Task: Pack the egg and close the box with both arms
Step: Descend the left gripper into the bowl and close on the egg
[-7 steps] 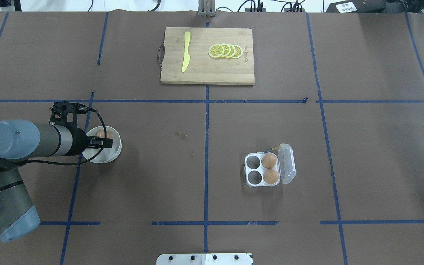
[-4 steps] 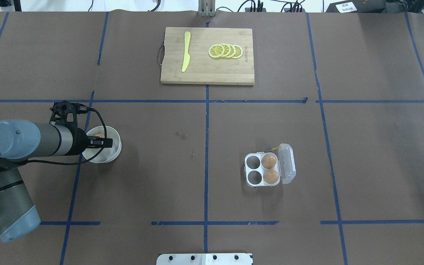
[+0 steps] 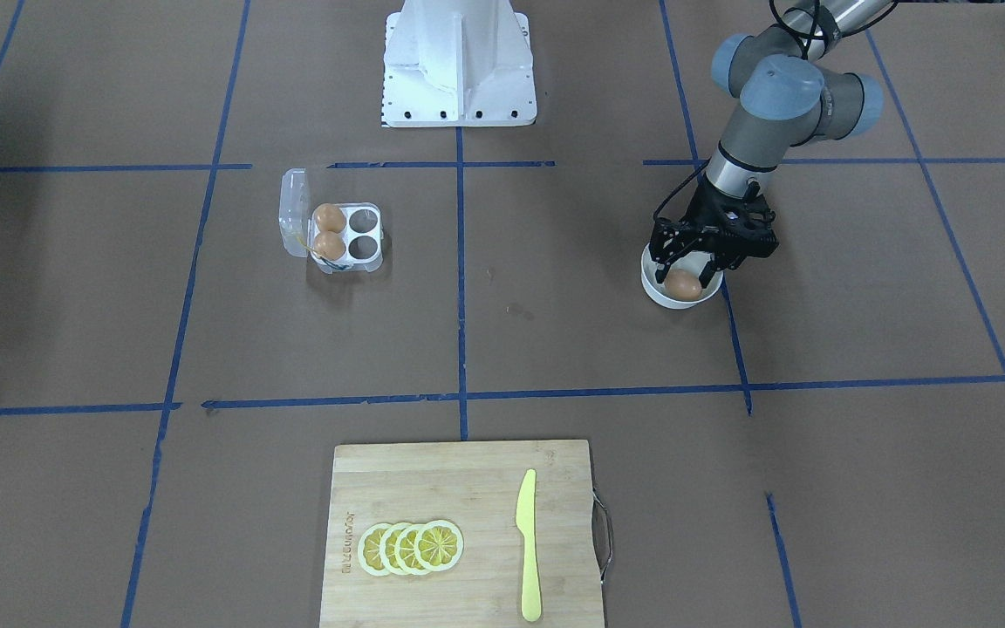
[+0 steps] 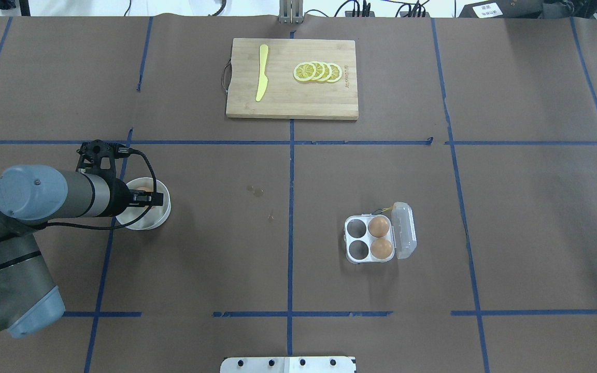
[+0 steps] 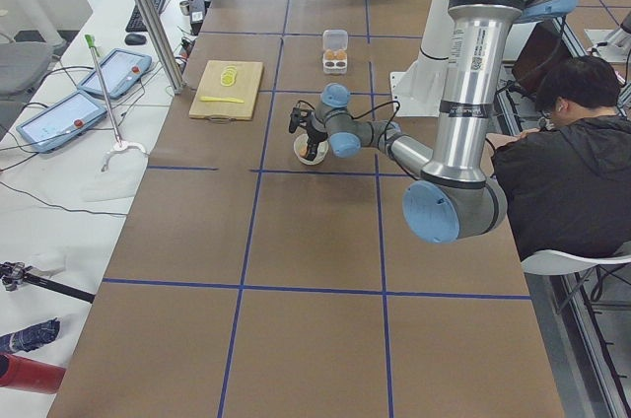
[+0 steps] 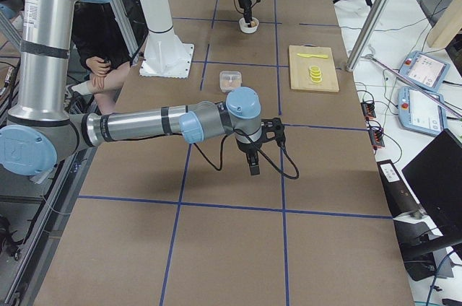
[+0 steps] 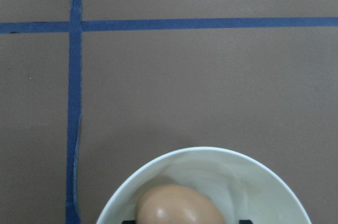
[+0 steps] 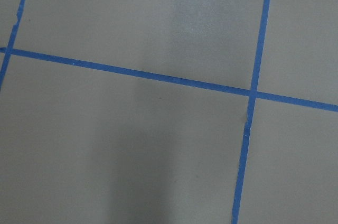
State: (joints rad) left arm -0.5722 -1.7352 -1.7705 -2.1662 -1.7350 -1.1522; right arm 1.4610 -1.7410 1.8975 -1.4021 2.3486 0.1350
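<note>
A light-brown egg [image 3: 683, 284] lies in a white bowl [image 3: 681, 303] on the left part of the table; it also shows in the left wrist view [image 7: 179, 205]. My left gripper [image 3: 688, 277] reaches down into the bowl [image 4: 151, 215], open, with a finger on each side of the egg. The clear box [image 4: 356, 239] stands right of centre with its lid [image 4: 405, 230] open and a bit of yellow string. It holds two eggs [image 4: 379, 226] [image 4: 381, 248] in the cells by the lid; the other two cells are empty. My right gripper [image 6: 254, 169] hangs over bare table; I cannot tell if it is open.
A wooden cutting board [image 4: 292, 98] with lemon slices [image 4: 317, 72] and a yellow knife [image 4: 262, 72] lies at the table's far side. The white robot pedestal [image 3: 459, 61] stands at the near edge. A person [image 5: 567, 162] sits beside the table.
My left arm has shifted a little to the right over the bowl, but its fingers have stayed around the egg. The box and its eggs have not moved.
</note>
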